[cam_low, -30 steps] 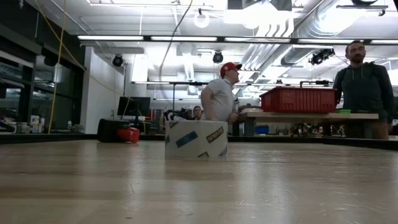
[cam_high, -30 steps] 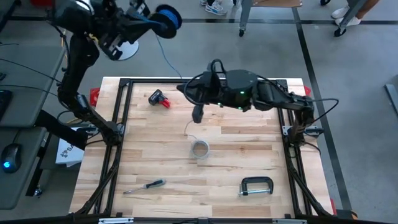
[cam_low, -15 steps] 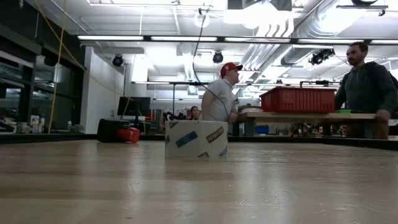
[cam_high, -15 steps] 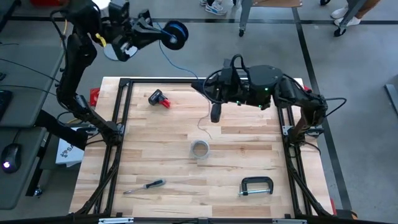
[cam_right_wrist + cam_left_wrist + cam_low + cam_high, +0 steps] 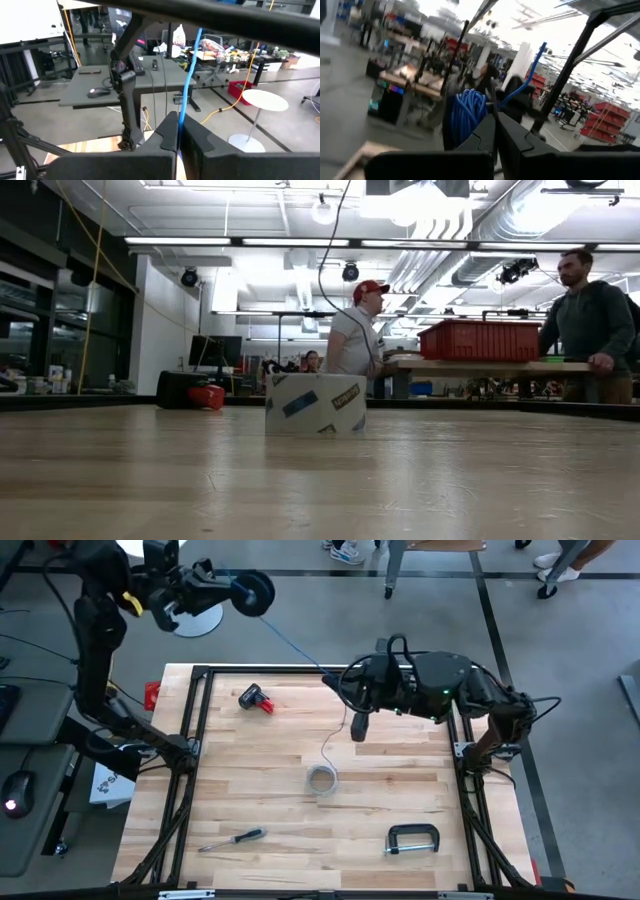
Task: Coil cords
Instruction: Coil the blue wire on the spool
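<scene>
A blue cord (image 5: 290, 640) stretches taut between the two arms above a pale wooden table (image 5: 260, 795) framed in black rails, set on a grey floor marked with dark tape lines. The left gripper (image 5: 215, 588), raised beyond the table's far-left corner, has its fingers closed on a coil of that blue cord (image 5: 467, 112). The right gripper (image 5: 358, 727) hangs over the table's far middle, fingers pinched tight on the same cord (image 5: 187, 75), whose pale tail (image 5: 328, 748) trails down toward a roll of tape (image 5: 321, 779) at the centre of the table. Also on the boards lie a small red-and-black tool (image 5: 256, 698) near the far-left side, a screwdriver (image 5: 232, 838) toward the near-left, and a black C-clamp (image 5: 412, 838) at the near-right. From table height the room opens into a bright workshop with ceiling ducts, where a person in a red cap (image 5: 352, 330) and another in a dark hoodie (image 5: 590, 320) stand by a bench carrying a red crate (image 5: 482, 340).
</scene>
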Controlling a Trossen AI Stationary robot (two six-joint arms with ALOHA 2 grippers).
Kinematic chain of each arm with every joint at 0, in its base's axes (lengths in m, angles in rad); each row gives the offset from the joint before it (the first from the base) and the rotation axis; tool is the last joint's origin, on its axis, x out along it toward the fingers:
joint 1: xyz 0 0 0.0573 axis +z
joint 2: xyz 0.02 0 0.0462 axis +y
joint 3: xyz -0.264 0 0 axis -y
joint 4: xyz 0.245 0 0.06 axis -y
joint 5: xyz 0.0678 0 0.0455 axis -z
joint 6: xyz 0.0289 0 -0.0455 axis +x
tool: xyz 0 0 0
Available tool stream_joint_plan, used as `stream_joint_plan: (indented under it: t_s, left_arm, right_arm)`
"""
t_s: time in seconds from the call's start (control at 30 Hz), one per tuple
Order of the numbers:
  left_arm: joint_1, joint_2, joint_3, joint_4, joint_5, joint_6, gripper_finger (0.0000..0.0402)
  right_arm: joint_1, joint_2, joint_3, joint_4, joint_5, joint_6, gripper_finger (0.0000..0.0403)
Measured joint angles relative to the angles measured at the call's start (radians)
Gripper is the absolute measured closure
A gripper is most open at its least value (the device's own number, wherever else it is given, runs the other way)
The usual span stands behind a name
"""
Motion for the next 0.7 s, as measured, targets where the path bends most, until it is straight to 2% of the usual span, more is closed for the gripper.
stream_joint_plan:
  t_s: [0.27,0.43,0.7]
  left_arm:
    - [-0.003,-0.010,0.000,-0.244,0.186,-0.116,0.0401]
    - [-0.068,0.013,0.000,-0.360,0.199,-0.099,0.0401]
    - [-0.212,0.090,0.000,-0.364,0.247,-0.106,0.0401]
  right_arm:
    - [-0.003,-0.024,0.000,-0.001,0.000,-0.022,0.0403]
    - [-0.005,-0.026,0.000,0.041,0.001,-0.063,0.0403]
    - [-0.022,-0.026,0.000,0.109,0.003,-0.100,0.0403]
